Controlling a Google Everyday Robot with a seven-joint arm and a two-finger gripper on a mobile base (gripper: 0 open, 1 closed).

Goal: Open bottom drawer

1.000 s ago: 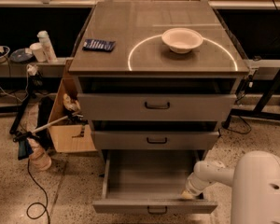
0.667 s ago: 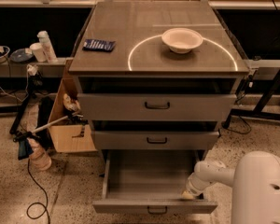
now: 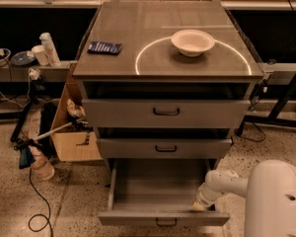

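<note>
Gripper (image 3: 200, 206) inside open bottom drawer (image 3: 158, 187), front right corner

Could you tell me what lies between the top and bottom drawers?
The camera view shows the middle drawer there; the gripper is at the front right corner of the bottom drawer.

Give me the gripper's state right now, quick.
Gripper: state cannot be told; it sits low at the right front corner of the pulled-out bottom drawer.
</note>
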